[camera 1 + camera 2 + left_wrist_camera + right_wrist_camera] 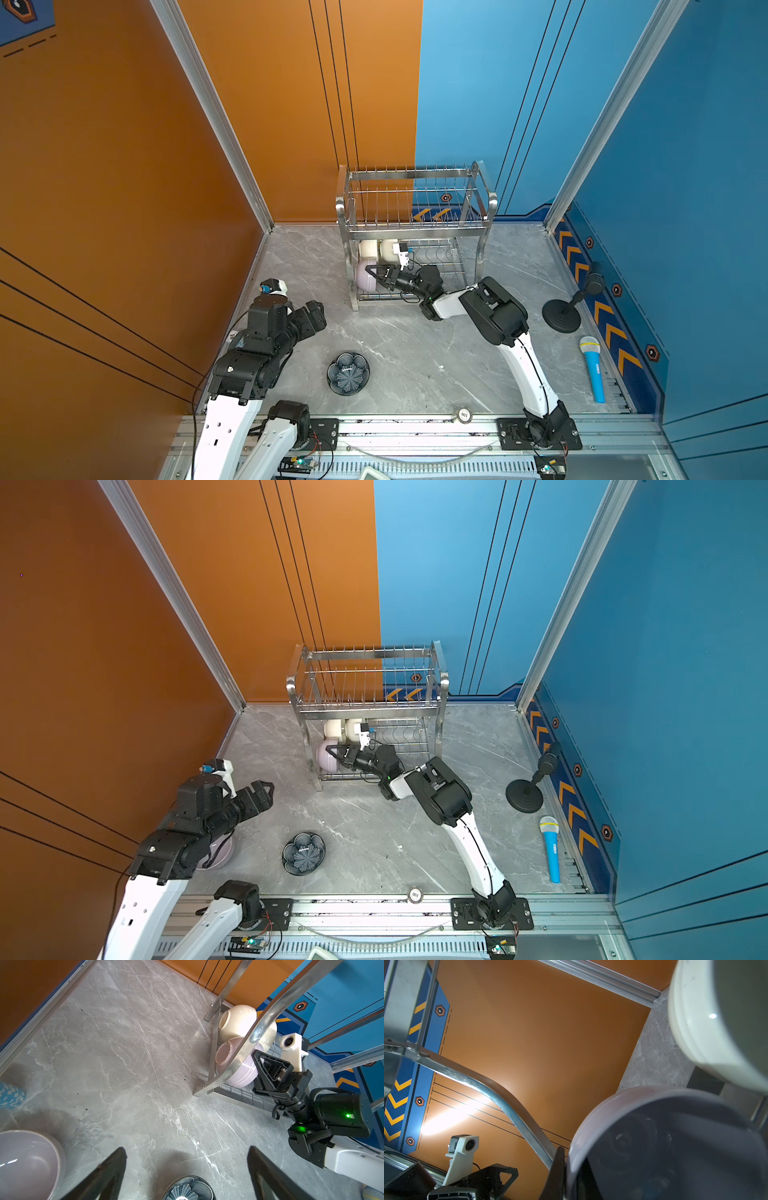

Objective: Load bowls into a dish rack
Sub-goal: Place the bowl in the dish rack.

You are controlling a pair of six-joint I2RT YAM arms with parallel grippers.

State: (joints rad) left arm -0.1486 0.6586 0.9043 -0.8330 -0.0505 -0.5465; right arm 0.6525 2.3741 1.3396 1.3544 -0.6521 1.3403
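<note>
On the counter point(415, 340) the rack point(415, 227) stands at the far edge, its lower tier holding two cream bowls point(368, 248) on edge at its left end and a lilac bowl point(365, 276) just before them. The right arm point(494, 311) reaches into that tier, jaws closed on the lilac bowl's rim; the left arm point(266, 332) hovers over the counter's left edge, jaws wide open and empty. Under it a second lilac bowl point(218, 852) sits upright on the counter, a dark bowl point(348, 373) beside it.
</note>
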